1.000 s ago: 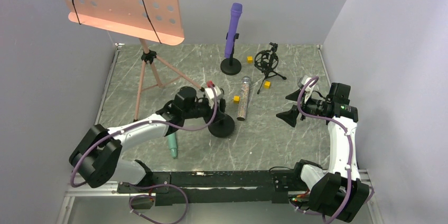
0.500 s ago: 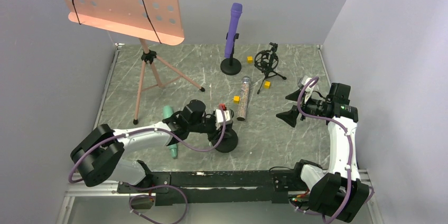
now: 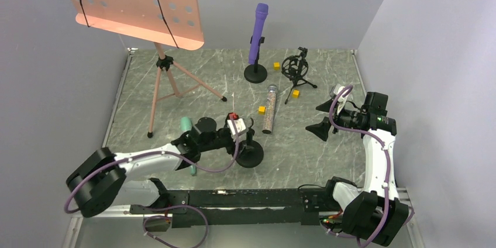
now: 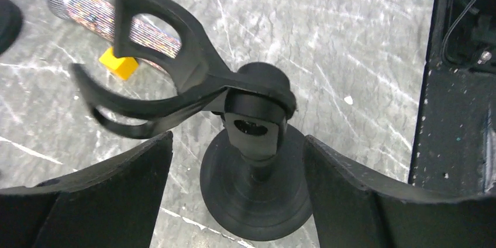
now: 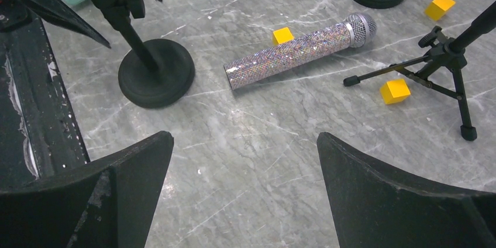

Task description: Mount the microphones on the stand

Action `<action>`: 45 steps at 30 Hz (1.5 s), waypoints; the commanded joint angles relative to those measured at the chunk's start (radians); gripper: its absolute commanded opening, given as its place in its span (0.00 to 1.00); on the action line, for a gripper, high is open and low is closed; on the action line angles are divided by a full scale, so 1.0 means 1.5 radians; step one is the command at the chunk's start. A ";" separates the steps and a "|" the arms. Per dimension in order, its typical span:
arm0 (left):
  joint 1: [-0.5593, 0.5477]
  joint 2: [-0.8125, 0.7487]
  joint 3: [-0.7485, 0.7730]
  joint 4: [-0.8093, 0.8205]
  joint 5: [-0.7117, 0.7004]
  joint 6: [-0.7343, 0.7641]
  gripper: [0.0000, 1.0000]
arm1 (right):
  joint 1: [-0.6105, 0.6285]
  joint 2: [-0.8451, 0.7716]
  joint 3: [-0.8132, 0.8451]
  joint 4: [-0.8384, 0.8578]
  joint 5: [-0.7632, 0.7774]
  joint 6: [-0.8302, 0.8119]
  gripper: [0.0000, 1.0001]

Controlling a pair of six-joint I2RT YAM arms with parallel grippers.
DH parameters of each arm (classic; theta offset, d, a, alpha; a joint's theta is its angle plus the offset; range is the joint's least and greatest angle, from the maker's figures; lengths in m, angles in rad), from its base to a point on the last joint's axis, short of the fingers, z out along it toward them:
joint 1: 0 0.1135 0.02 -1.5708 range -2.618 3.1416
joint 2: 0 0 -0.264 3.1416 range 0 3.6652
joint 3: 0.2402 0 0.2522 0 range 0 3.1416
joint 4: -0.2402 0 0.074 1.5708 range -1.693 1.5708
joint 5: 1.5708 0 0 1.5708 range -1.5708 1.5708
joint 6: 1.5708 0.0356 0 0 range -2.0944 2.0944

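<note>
Your left pincer (image 4: 237, 140) is hovering spread either side of the empty clip stand (image 4: 257, 119), pinching nothing. The glittery microphone (image 3: 269, 107) is lying on the tabletop (image 3: 327, 160) beyond that stand, long axis leading away from it, head at the far end. Your right pincer (image 5: 245, 137), also spread, is hanging farther off.

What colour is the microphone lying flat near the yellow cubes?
The microphone is glittery, with a silver mesh head; clearest from the right wrist.
</note>
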 commanded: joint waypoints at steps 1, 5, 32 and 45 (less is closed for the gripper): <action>-0.003 -0.093 -0.013 0.020 -0.041 -0.021 0.86 | -0.004 -0.004 0.000 -0.009 -0.028 -0.031 1.00; -0.003 -0.173 -0.009 -0.064 -0.049 -0.012 0.89 | -0.003 -0.006 -0.003 -0.056 -0.056 -0.091 1.00; 0.177 -0.207 -0.056 -0.250 0.027 -0.380 0.46 | 0.477 0.055 -0.135 0.442 0.231 0.346 1.00; 0.010 0.068 0.028 -0.132 0.017 -0.356 0.29 | 0.483 0.051 -0.151 0.516 0.293 0.440 1.00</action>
